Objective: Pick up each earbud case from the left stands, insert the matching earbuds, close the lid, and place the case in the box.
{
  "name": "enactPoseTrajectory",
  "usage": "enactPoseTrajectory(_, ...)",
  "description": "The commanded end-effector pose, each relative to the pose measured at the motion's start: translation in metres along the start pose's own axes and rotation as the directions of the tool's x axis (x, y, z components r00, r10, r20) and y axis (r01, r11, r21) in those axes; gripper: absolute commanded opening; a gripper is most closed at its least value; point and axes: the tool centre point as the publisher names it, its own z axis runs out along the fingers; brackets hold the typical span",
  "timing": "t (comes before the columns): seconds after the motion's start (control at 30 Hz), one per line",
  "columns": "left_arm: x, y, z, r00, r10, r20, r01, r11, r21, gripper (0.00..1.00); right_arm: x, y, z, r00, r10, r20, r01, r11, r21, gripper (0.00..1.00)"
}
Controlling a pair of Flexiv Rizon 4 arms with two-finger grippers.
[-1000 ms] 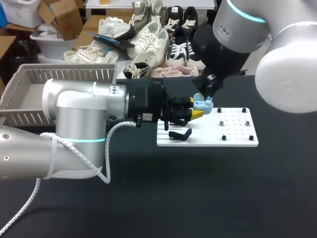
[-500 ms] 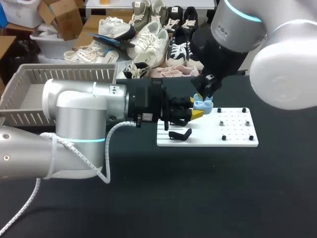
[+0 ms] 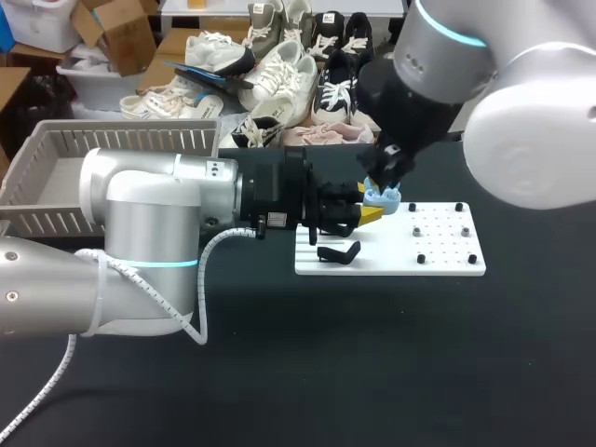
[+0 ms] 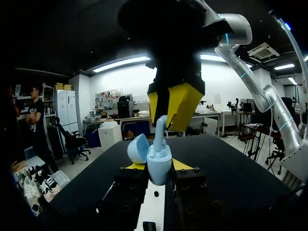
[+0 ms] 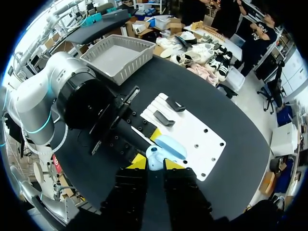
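Right gripper [image 4: 174, 108] is nearly closed, yellow tips pinching the stem of a light-blue earbud [image 4: 160, 129] from both sides and pointing straight down. The earbud's lower end sits in the open mouth of the light-blue earbud case [image 4: 159, 169]. Left gripper [image 4: 155, 165] clamps that case body between its two yellow tips, narrow opening, case upright. Case lid [image 4: 138, 148] is hinged open and tilted back, away from the earbud. In the head view, left gripper [image 3: 371, 212] reaches in horizontally from the left, and the right gripper [image 3: 384, 177] comes down from the upper right onto the case [image 3: 382, 197]. The case is held above the middle of the white board's back edge, not resting on it. One black stand [image 3: 338, 252] lies on the board just below the left gripper; right wrist view shows two black stands [image 5: 163, 119] side by side on the board's left end. The board's right part carries small black pegs [image 3: 438, 229]. The board lies on the black table [image 3: 372, 354]. Grey slatted box [image 3: 121, 140] sits at the table's far left, well apart from the case, behind the left arm.
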Motion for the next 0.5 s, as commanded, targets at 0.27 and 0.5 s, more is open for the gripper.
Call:
enactPoseTrajectory(0.27, 0.0006, -0.0015, 0.0006, 1.000, 0.001, 0.002, -0.001, 1.000, -0.007, 0.00, -0.0029, 0.0020, 0.0059, 1.000, 0.000, -0.009, 0.000, 1.000, -0.002, 0.00)
enactPoseTrajectory(0.5, 0.0006, -0.0015, 0.0006, 1.000, 0.001, 0.002, -0.001, 1.000, -0.007, 0.00, -0.0037, 0.0011, 0.0079, 1.000, 0.001, -0.013, -0.001, 1.000, -0.002, 0.00)
